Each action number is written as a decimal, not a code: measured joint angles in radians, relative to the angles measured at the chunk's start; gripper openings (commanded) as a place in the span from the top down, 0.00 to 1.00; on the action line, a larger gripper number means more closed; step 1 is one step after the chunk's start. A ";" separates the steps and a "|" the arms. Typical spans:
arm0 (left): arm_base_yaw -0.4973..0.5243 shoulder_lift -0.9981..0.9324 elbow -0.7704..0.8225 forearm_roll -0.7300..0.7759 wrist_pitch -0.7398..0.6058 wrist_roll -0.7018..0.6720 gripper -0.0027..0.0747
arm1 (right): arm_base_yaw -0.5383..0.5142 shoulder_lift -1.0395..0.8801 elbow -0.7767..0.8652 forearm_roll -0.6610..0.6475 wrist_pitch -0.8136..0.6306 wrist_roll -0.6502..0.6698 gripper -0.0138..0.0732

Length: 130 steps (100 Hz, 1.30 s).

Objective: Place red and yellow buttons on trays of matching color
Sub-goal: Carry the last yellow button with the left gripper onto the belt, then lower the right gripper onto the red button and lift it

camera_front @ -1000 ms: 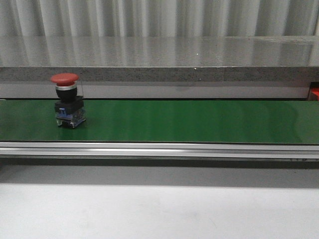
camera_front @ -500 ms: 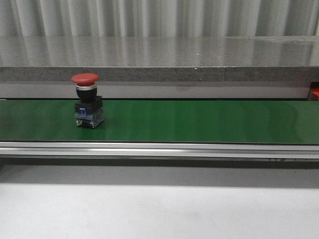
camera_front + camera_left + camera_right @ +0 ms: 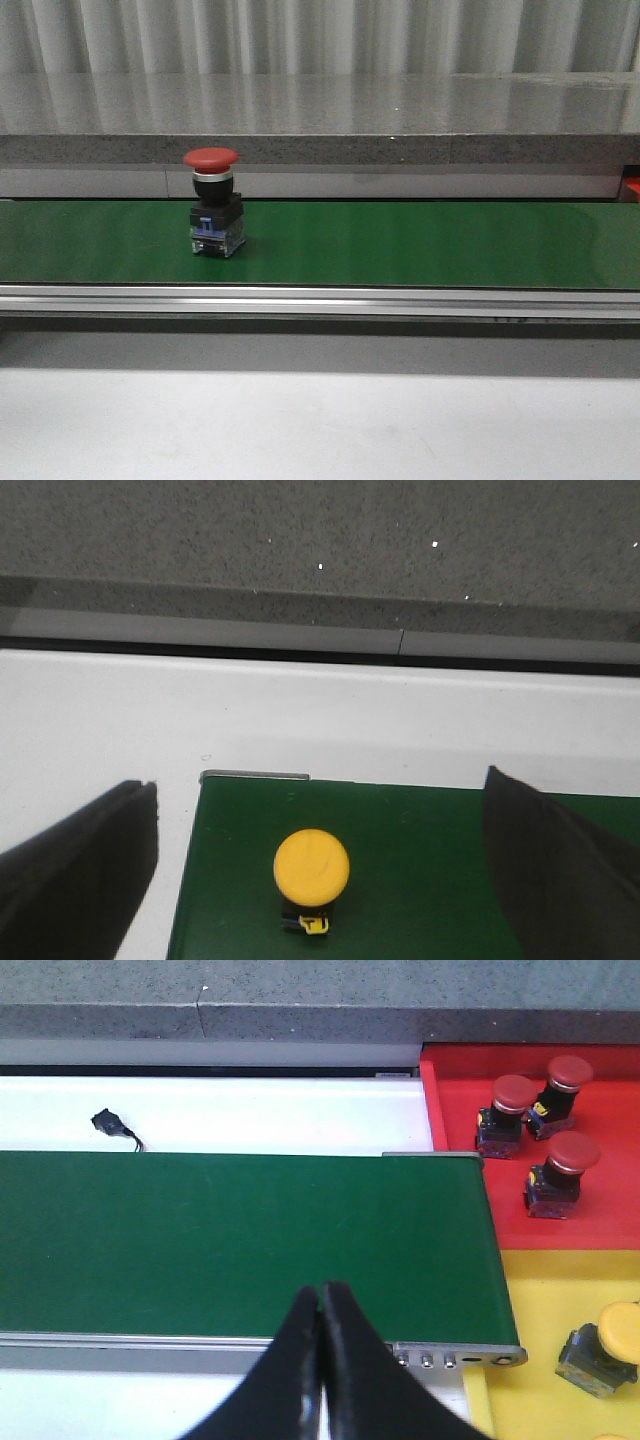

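Where the front view looked across the pale tabletop (image 3: 320,425), the nearest feature was the silver rail (image 3: 320,300) edging the green conveyor belt (image 3: 420,245). A red button (image 3: 213,215) stood upright on the belt, left of centre, its mushroom cap on top and its black and blue base on the green surface. Behind the belt ran a grey stone ledge (image 3: 320,115), then a corrugated wall (image 3: 320,35). No arm showed in this view.

Left wrist view: the left gripper (image 3: 320,880) had its fingers (image 3: 80,880) wide apart, dark at either edge of the frame. Between them, untouched, a yellow button (image 3: 311,868) stood on the belt near its end, cap facing the camera.

Right wrist view: the right gripper (image 3: 320,1360) had its fingers (image 3: 300,1380) pressed together, holding nothing, above the near edge of the belt. Past the belt's end lay the yellow tray (image 3: 560,1290), carrying a yellow button (image 3: 605,1345) standing upright. Farther off, the red tray (image 3: 450,1110) held three red buttons (image 3: 545,1130). A small black connector (image 3: 108,1122) lay on the white surface beyond the belt.
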 measured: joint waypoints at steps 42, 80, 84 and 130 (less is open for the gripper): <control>0.000 -0.493 0.336 0.002 0.006 0.000 0.41 | 0.000 0.000 0.000 0.000 0.000 0.000 0.92; 0.000 -0.603 0.431 0.002 0.013 0.000 0.99 | 0.000 0.000 0.000 0.000 0.004 0.000 0.84; 0.000 -0.603 0.431 0.002 0.013 0.000 0.99 | 0.000 0.000 0.000 0.000 0.009 0.000 0.76; 0.000 -0.603 0.431 0.004 0.013 0.000 0.99 | 0.020 0.000 0.000 0.085 0.052 -0.048 0.10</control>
